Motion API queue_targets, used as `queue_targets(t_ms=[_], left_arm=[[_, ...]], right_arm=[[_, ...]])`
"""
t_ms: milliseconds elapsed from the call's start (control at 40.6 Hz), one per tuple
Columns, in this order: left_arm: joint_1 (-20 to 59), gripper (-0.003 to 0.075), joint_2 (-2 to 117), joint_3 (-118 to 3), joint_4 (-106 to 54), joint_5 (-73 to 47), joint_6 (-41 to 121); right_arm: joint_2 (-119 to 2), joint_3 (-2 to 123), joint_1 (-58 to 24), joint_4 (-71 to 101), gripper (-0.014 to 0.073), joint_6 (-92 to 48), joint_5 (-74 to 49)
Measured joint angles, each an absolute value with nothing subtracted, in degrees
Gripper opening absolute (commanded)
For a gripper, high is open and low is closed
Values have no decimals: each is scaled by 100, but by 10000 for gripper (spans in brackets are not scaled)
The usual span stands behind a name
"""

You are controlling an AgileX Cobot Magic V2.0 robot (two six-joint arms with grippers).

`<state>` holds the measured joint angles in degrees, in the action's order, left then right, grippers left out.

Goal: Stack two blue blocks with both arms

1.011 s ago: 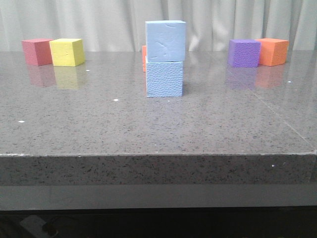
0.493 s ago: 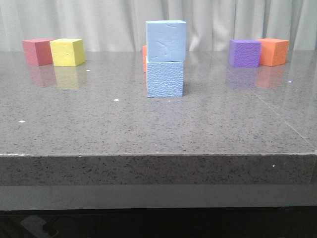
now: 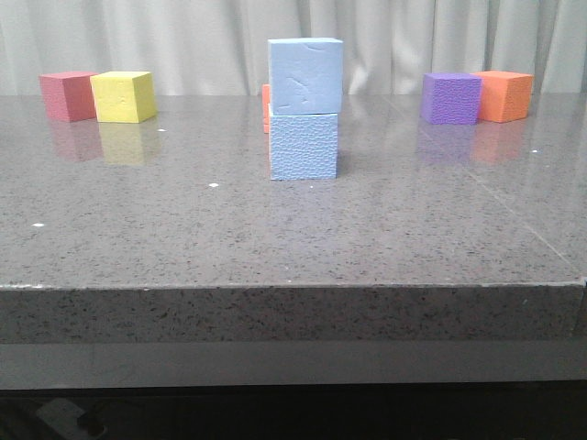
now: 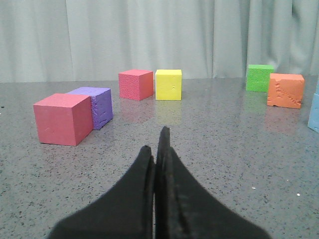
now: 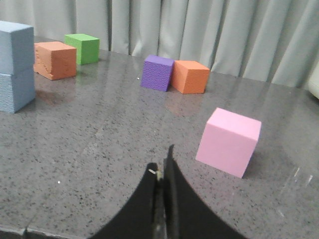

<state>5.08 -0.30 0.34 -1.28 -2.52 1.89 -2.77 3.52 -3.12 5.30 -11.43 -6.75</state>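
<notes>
A red cube (image 3: 66, 96) and a yellow cube (image 3: 122, 96) are sitting side by side, touching, at the far left of the grey stone table (image 3: 293, 238). At the far right, a purple cube (image 3: 450, 98) is standing against an orange cube (image 3: 503, 95). A pink cube (image 5: 229, 141) is resting alone nearer the front, while a green cube (image 5: 81, 48) is sitting at the back.

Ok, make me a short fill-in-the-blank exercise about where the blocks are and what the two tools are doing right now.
1. The top blue block rests on another ____ block.
2. In the front view, the yellow block stands beside a ____ block.
3. The left tool is ____ and holds nothing.
4. The block nearest the shut right tool is ____.

Missing words: blue; red; shut; pink
</notes>
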Motion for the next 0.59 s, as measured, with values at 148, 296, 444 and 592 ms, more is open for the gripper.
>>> queue_targets(t_ms=[148,296,444,592], left_arm=[[508,-20,-30,34,-128,-252,189],[508,-20,-30,34,-128,-242,189],[508,-20,-30,34,-128,-242,189],[508,-20,-30,34,-128,-242,189]], right_arm=[[41,-132,-142,530,-67,-1148,-359],[59,-157,-140,530,-67,-1148,-308],[59,-157,-130,530,-67,-1148,-269],[59,-157,-130,530,-67,-1091,-54]])
